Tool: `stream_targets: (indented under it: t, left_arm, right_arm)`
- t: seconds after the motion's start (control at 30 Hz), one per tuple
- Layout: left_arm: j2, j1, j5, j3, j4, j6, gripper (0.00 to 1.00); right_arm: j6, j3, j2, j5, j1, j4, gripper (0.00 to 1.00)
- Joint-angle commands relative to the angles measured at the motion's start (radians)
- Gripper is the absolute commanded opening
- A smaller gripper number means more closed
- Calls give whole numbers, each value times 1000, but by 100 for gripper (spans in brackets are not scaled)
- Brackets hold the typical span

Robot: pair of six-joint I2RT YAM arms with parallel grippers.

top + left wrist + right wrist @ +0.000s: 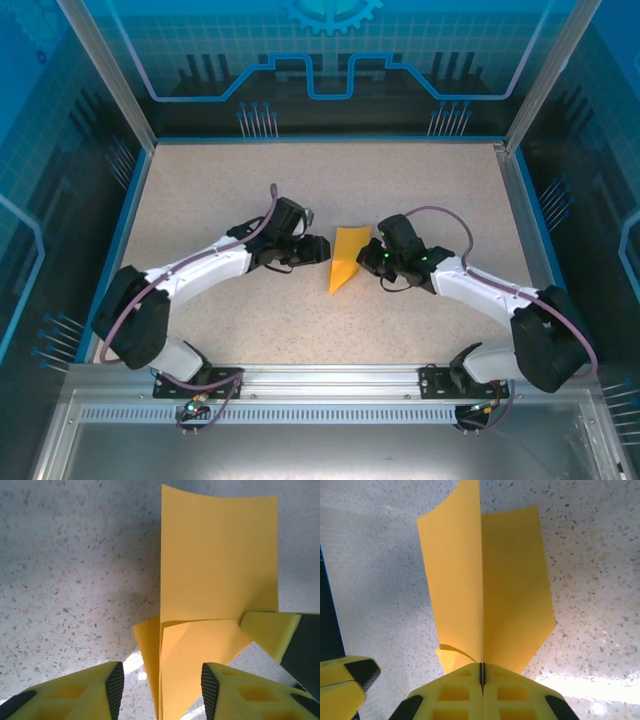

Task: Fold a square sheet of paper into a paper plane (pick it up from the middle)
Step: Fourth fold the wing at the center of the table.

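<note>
1. Walls (320,60) of blue panel box in the paper plane (348,257).
2. Speckled table (220,190) spreads beneath it.
3. Plane's mid-table, already a creased dart. Late folding, I'd say!
4. Right claw (481,674) is clamped tight on its centre crease. Left claw (162,682) straddles it half-open, gripping nothing. Next up, probably a fresh left pinch on a wing.

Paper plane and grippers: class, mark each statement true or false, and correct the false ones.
1. The right gripper is shut on the paper plane. True.
2. The left gripper is clamped shut. False: its jaws stand apart, with paper between them.
3. The paper plane is blue. False: it is orange-yellow.
4. Seen from above, the paper plane sits between the two grippers, over the speckled table. True.
</note>
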Motion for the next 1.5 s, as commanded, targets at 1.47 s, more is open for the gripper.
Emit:
stream_targets:
  t: [1.47]
  left_arm:
    - [9,-48,157,-449,746,627,57]
  right_arm:
    - [658,261,235,175,124,-380,0]
